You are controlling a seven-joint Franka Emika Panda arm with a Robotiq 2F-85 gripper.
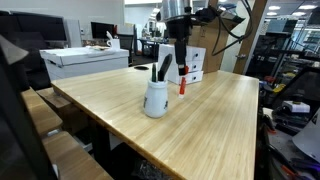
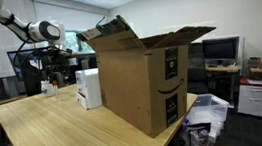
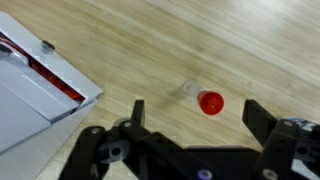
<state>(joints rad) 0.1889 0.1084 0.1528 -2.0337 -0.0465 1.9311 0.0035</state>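
The wooden table is the largest surface and fills most of the frame in an exterior view. At its near end in an exterior view stands a tall cardboard box with its top flaps raised. A white box lies flat on the table and takes up the 9 o'clock edge of the wrist view.

The arm reaches over the far end of the table. It carries the gripper pointing straight down. In the wrist view you see the jaws standing wide apart. One of the fingers is at 9 o'clock of the gap and its partner is at 3 o'clock. They grip nothing.

A white cup rests on the table and holds black markers. It stands just beside the gripper's position, at 8 o'clock of it in an exterior view.

The red marker stands upright on the table directly under the gripper. From the cup, find it at 2 o'clock. In the wrist view you look down on its red cap. The cap sits at about 1 o'clock of the gap's middle, apart from both fingers.
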